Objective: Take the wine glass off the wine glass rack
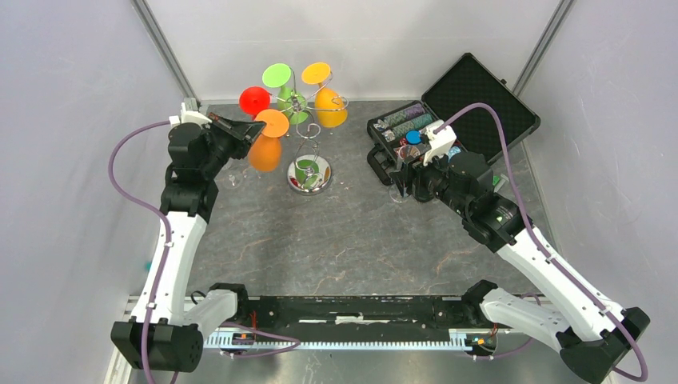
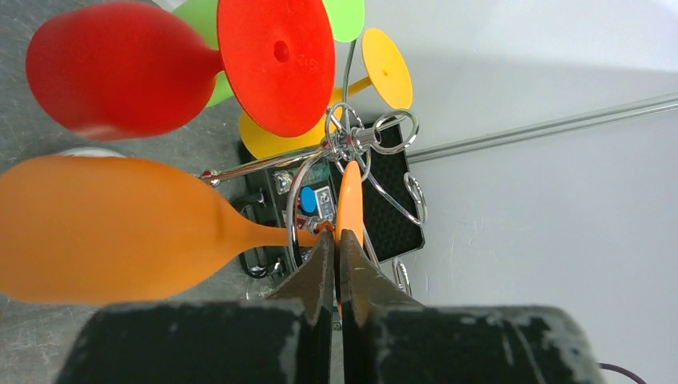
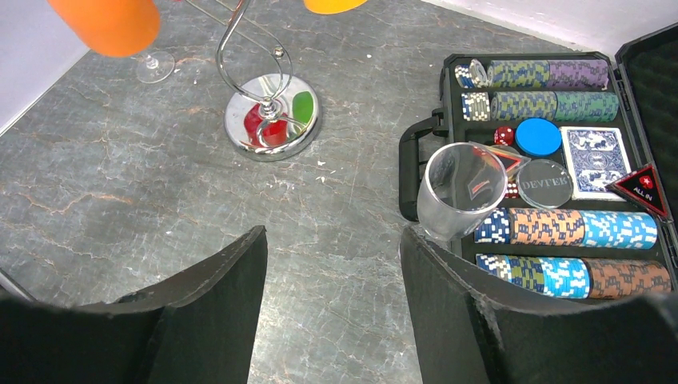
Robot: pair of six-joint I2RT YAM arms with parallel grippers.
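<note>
Pulling the wrong way is the big danger here, I think. The left gripper (image 2: 337,242) has its two fingers squeezed almost together on the thin flat foot of the orange wine glass (image 2: 112,232). That foot seems to sit in one curly arm of the wine glass rack (image 2: 364,140). If the arm tugs sideways, the foot could catch on the wire. Then the whole rack could tip, because it stands on one thin stem and a round base (image 1: 310,174). The red glass (image 2: 120,68), the green glass (image 1: 277,76) and the yellow glass (image 1: 330,106) hang close by, so a bump could knock them loose. The grip is on a thin edge, so the glass might also slip and drop onto the table (image 1: 352,240).

The orange wine glass is at the far left, on the left side of the rack. Its foot is between the left fingers, and its fat bowl hangs just beside them.

The right gripper (image 3: 332,264) is wide open and holds nothing. It hangs over the table on the right, near a black case (image 3: 420,148) and a clear glass (image 3: 462,188), well apart from the rack.
</note>
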